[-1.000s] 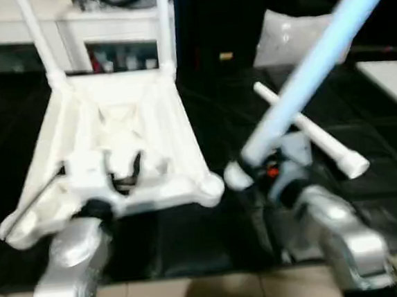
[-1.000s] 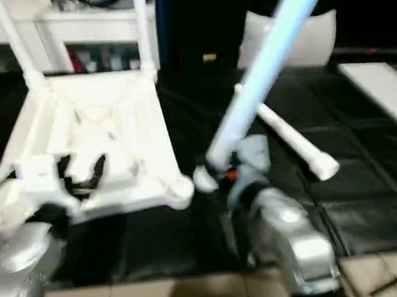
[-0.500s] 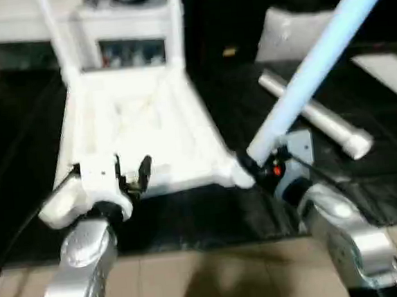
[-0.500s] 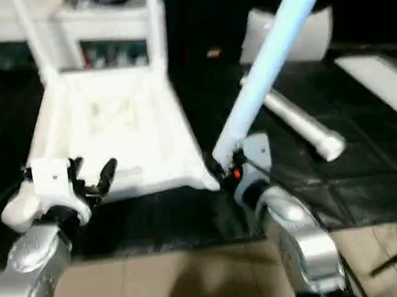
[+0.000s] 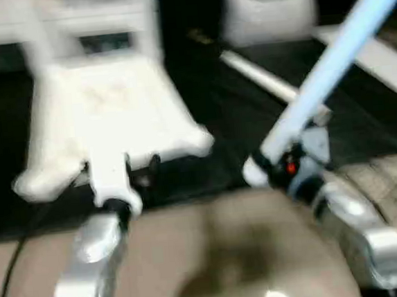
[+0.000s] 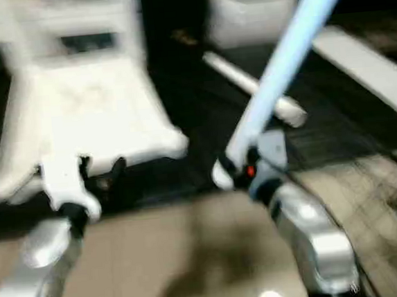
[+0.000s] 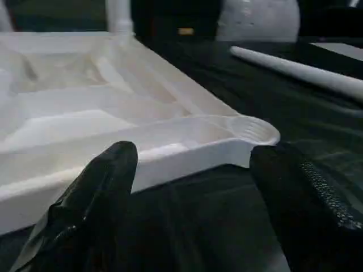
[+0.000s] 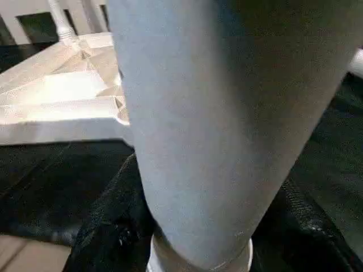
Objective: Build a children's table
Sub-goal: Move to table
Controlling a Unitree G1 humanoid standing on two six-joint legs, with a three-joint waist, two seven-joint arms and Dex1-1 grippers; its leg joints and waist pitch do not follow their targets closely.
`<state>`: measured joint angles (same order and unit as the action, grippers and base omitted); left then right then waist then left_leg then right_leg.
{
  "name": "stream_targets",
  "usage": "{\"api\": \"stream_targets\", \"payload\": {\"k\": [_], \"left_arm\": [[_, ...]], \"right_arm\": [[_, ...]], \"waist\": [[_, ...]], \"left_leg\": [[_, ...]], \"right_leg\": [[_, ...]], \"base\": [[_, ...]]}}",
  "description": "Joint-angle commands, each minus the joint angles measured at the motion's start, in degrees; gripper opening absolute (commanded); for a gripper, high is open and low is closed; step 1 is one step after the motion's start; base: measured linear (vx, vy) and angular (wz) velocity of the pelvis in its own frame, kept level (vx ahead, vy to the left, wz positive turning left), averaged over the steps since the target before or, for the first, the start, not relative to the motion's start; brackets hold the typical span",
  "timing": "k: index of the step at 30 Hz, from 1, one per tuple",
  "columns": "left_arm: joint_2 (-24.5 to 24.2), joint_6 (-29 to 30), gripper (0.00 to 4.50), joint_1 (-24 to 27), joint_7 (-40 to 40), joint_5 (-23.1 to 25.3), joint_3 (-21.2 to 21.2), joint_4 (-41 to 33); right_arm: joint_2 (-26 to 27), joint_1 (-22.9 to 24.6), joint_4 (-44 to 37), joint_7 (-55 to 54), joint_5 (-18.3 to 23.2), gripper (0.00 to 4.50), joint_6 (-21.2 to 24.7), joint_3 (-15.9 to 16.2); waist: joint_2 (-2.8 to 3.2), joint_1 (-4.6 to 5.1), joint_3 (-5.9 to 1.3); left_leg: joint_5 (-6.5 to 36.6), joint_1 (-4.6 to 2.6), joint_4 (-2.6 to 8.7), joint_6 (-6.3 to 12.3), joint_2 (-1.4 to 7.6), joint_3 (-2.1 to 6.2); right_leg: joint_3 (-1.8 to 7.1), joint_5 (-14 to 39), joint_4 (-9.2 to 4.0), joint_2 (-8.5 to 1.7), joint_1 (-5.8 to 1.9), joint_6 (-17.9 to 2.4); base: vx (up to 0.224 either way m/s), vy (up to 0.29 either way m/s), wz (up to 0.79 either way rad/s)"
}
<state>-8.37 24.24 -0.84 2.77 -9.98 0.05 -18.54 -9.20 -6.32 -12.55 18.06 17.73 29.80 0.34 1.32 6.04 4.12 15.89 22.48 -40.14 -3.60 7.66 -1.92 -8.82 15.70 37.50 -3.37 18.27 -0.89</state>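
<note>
Right hand (image 5: 273, 166) clamped around thick end of leg (image 5: 330, 67), slanting up. Left hand (image 7: 193, 187) spread wide, holding nothing; upturned tabletop (image 7: 113, 113) just beyond fingertips (image 7: 116, 161).

The upturned table top (image 7: 142, 107) looks like smooth, slightly glossy white plastic; the held leg (image 8: 215, 113) looks pale blue. The left pincer's fingers (image 7: 96, 198) are matt black, finely textured. The forearms (image 5: 358, 225) are shiny silver metal.
</note>
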Motion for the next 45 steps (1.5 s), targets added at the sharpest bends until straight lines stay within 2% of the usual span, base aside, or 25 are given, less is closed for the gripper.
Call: {"api": "stream_targets", "payload": {"k": [1,5,8,12,15,17,19,20,21,23,24,25,26,27,30,31,32,34,37,39,40,41,42,44,45], "left_arm": [[0.15,-0.79,3.61,-0.87,0.32,-0.32,0.18,-0.15],[0.73,-0.36,3.61,-0.87,0.18,0.48,-0.07,-0.17],[0.75,0.37,3.61,0.13,-0.33,0.94,-0.66,-1.51],[0.71,0.34,3.61,0.25,-0.3,0.57,0.21,-1.63],[0.78,0.1,3.61,-0.35,-0.3,0.61,0.56,-0.82],[1.19,0.06,3.61,-0.83,-0.3,0.44,0.84,-0.56],[1.32,0.07,3.61,-1.01,-0.19,0.49,0.4,-0.36],[1.43,0.03,3.61,-0.97,-0.13,0.53,0.07,-0.31],[1.6,-0.1,3.61,-0.83,-0.18,0.71,-0.23,-0.22],[2.02,-0.22,3.61,-0.63,-0.49,1.08,-0.56,-0.25],[2.32,-0.09,3.61,-0.45,-0.77,1.3,-0.72,-0.65],[2.41,-0.01,3.61,-0.39,-0.78,1.38,-0.82,-0.88],[2.4,0.01,3.61,-0.36,-0.72,1.39,-0.85,-0.96],[2.32,0.03,3.61,-0.47,-0.55,1.37,-0.78,-0.92],[2.11,-0.19,3.61,-1.03,0.14,1.02,-0.86,-0.35],[1.97,-0.28,3.61,-1.18,0.48,0.89,-0.91,-0.17],[1.99,-0.28,3.61,-1.34,0.79,0.8,-0.94,0.01],[2.27,-0.31,3.61,-1.69,0.99,1.04,-1.11,0.48],[2.36,-0.49,3.61,-1.91,0.98,1.42,-2.08,0.92],[2.4,-0.97,3.61,-1.68,0.82,1.44,-2.04,0.82],[2.54,-1.38,3.61,-1.55,0.72,1.42,-1.86,0.78],[2.4,-1.1,3.61,-1.51,0.78,1.43,-1.8,0.69],[1.6,-0.64,3.61,-1.49,1.81,1.35,-1.93,0.64],[0.66,-0.68,3.61,-1.46,3.16,1.31,-2.17,0.72],[-0.52,-0.18,3.61,-1.46,5.02,0.89,-2.43,0.81]], "right_arm": [[-0.07,-0.91,-1.41,-0.25,0.74,1.9,0.37,-1.0],[-0.43,-1.31,-1.31,-0.28,1.24,1.9,0.61,-0.98],[-0.65,-1.54,-0.89,0.58,1.32,1.9,0.94,-0.76],[-1.19,-1.59,-0.61,1.53,0.59,1.9,1.24,0.68],[-1.24,-1.63,-0.06,1.74,0.12,1.9,0.85,1.33],[-1.42,-1.9,-0.5,1.94,0.32,1.9,1.1,1.82],[-2.08,-2.32,-1.01,2.4,0.03,1.9,1.32,2.2],[-2.46,-2.58,-1.13,2.49,-0.29,1.9,1.3,2.23],[-2.71,-2.77,-0.94,2.97,0.15,1.9,1.68,1.9],[-4.01,-3.03,-0.32,3.91,-0.6,1.9,1.38,2.41],[-5.1,-2.95,0.06,5.15,-1.32,1.9,0.93,3.53],[-5.91,-2.79,0.09,5.91,-2.19,1.9,0.12,4.47],[-6.3,-2.7,0.06,6.22,-2.69,1.9,-0.38,4.95],[-6.09,-2.52,0.0,6.13,-2.43,1.9,-0.64,4.67],[-5.2,-2.34,-0.04,5.34,-0.85,1.9,0.22,2.85],[-5.25,-2.29,-0.15,5.1,-0.97,1.9,0.25,2.75],[-5.33,-2.26,-0.24,4.94,-1.05,1.9,0.2,2.67],[-5.56,-2.29,-0.18,4.75,-1.07,1.9,-0.12,2.53],[-5.74,-2.5,0.54,4.96,-1.5,1.9,-0.91,2.05],[-5.66,-2.45,0.61,5.13,-1.72,1.9,-1.05,1.94],[-5.58,-2.42,0.6,5.15,-1.77,1.9,-1.07,1.88],[-5.56,-2.43,0.65,5.23,-1.92,1.9,-1.43,1.93],[-5.37,-2.46,0.72,5.75,-1.5,1.9,-2.19,1.93],[-5.12,-2.43,0.66,6.6,-0.63,1.9,-3.13,1.86],[-5.24,-2.52,0.69,7.26,-0.22,1.9,-3.67,2.01]], "waist": [[0.66,-0.55,-1.47],[-1.68,-1.16,-1.59],[-1.23,-2.3,-1.56],[0.05,-0.9,-1.76],[-1.84,-4.69,-4.02],[-1.39,-6.02,-4.52],[1.12,-3.72,-5.4],[0.92,-0.19,-6.82],[0.7,-1.39,-5.11],[-1.38,-0.98,-4.79],[-5.28,-2.21,-4.38],[-7.63,-4.2,-2.83],[-6.05,-4.08,-4.54],[-6.89,-4.34,-3.5],[-2.3,-5.82,-2.19],[-0.45,-5.65,-1.86],[2.35,-3.4,-1.76],[1.76,-2.85,-4.15],[0.05,-2.85,-3.24],[-3.3,-2.98,-2.62],[-4.51,-3.21,-3.31],[-6.49,-5.42,-4.37],[-6.14,-5.29,-4.32],[-5.32,-5.76,-4.2],[-4.09,-5.62,-3.84]], "left_leg": [[29.0,0.94,9.2,-1.51,4.61,2.41],[17.52,-1.95,4.25,1.02,1.88,-2.56],[16.6,-1.61,7.9,3.25,3.48,-3.07],[18.04,-6.81,12.32,11.0,7.32,0.14],[0.14,1.73,5.14,13.25,0.23,-5.22],[-8.57,4.72,4.05,13.79,0.68,-4.51],[-23.14,-6.21,7.18,19.74,4.46,-0.1],[-40.04,-18.21,7.38,34.84,11.9,8.21],[-52.85,-15.42,7.16,41.11,9.81,10.25],[-40.03,-10.98,8.13,32.23,0.83,9.63],[-17.4,-5.72,5.15,20.96,-8.31,4.23],[-3.05,0.55,3.49,18.66,-8.79,1.84],[2.83,2.03,-3.44,15.37,-5.59,-0.41],[1.89,1.33,-3.11,8.62,-4.8,-1.58],[-7.75,2.04,2.4,5.75,1.83,-0.96],[-7.03,0.71,5.55,5.74,2.8,-1.02],[2.17,-4.86,10.28,5.63,4.99,2.5],[-0.39,-11.33,8.61,12.34,7.26,6.61],[-8.47,-8.98,10.59,14.34,6.19,2.46],[4.11,-7.75,12.54,17.66,3.99,-1.2],[6.14,-7.62,10.67,17.32,2.24,-1.79],[6.32,-3.35,2.8,14.86,-3.42,-3.86],[0.08,-0.39,-0.51,10.96,-2.74,-2.09],[-9.27,0.6,0.36,6.4,-1.68,-1.03],[-22.81,0.51,5.59,2.4,-0.27,-1.39]], "right_leg": [[4.83,19.07,-5.89,-7.35,-2.17,-3.64],[4.93,55.85,-12.63,-9.21,-1.05,1.56],[3.61,45.6,-11.69,-5.94,-2.74,-0.48],[3.38,11.81,-5.71,-3.0,-0.9,-8.94],[8.44,2.35,-9.45,-6.62,-10.28,-9.83],[7.55,-6.1,-8.57,-5.46,-11.96,-6.29],[1.66,-11.37,-1.77,1.7,-4.15,-0.3],[2.67,7.48,3.93,-0.66,8.29,4.91],[4.52,9.7,5.7,-1.78,9.95,7.26],[7.64,-1.04,2.92,-1.43,8.7,5.8],[11.7,-9.74,-4.59,-2.26,1.5,5.29],[14.16,2.56,-9.13,-5.33,-2.76,10.67],[13.68,4.77,-8.11,-11.48,-7.17,12.43],[16.33,2.78,-8.4,-8.08,-6.37,0.86],[10.72,7.87,-9.99,-8.86,-6.78,-16.92],[8.31,11.06,-9.92,-6.63,-6.39,-15.68],[4.04,10.95,-2.27,1.9,-1.39,-8.28],[4.91,9.16,4.49,1.39,4.97,1.19],[4.87,-0.86,5.34,0.48,6.52,5.63],[6.92,-7.47,-1.39,-1.96,5.11,0.27],[9.07,-7.28,-4.23,-3.84,3.76,-1.12],[15.6,4.66,-8.47,-9.37,-2.44,-4.17],[17.61,1.5,-7.74,-11.97,-4.85,-10.07],[15.5,-19.85,-5.11,-10.61,-4.35,-11.7],[9.86,-44.44,-2.53,-4.65,-1.93,-11.02]], "base": [[-0.107,-0.028,-0.2],[-0.021,-0.064,-0.03],[0.025,-0.022,-0.01],[0.106,0.007,-0.03],[0.176,0.008,-0.02],[0.208,0.031,-0.02],[0.237,0.009,-0.01],[0.292,-0.083,-0.06],[0.292,-0.083,-0.06],[0.058,-0.028,-0.06],[0.0,0.0,0.0],[-0.022,-0.044,0.55],[0.106,-0.016,0.5],[0.106,-0.016,0.5],[0.168,0.016,-0.09],[0.176,0.081,-0.06],[0.205,0.132,0.01],[0.197,0.135,0.04],[0.16,0.094,0.07],[0.142,0.015,0.0],[0.152,-0.044,-0.06],[0.145,-0.075,0.03],[0.145,-0.075,0.03],[0.115,-0.056,-0.14],[0.096,-0.05,-0.23]]}}
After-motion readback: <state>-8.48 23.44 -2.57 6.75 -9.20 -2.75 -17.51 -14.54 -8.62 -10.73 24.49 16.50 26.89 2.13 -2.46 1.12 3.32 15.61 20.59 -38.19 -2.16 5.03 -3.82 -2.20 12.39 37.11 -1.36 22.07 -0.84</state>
